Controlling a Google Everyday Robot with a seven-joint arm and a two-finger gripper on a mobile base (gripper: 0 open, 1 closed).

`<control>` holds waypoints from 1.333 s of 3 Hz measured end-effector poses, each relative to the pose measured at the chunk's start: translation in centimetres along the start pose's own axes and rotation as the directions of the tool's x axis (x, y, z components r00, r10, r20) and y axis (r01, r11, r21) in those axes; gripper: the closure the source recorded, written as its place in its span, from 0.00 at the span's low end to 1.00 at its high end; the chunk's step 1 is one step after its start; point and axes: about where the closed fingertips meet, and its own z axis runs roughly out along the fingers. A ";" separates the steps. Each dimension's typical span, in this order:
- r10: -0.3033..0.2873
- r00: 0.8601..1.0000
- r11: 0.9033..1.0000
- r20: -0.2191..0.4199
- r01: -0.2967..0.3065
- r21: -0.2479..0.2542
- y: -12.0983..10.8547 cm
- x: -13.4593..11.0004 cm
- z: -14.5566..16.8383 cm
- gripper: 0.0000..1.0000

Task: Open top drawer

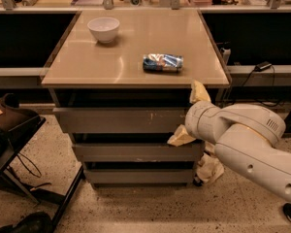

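Warm, yellowish light falls from above and leaves the scene fairly dim. The tabletop [136, 42] carries a soft sheen, brightest near the white bowl [104, 29], and the blue-and-silver can [163, 62] shows small glints. Deep shadow fills the gap under the tabletop and the slots below the top drawer [121, 120]. The gripper [190, 114], at that drawer's right end with fingers spread apart, catches the light. The arm [247, 140] is bright on top and shaded underneath.
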 end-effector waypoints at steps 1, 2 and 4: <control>-0.057 0.996 0.998 -0.063 0.058 0.015 -1.1 1.1 -0.4 0.00; -0.116 0.989 0.993 -0.092 0.118 0.018 -1.2 1.7 -0.4 0.00; -0.133 0.986 0.990 -0.097 0.137 0.038 -1.5 1.2 -0.5 0.00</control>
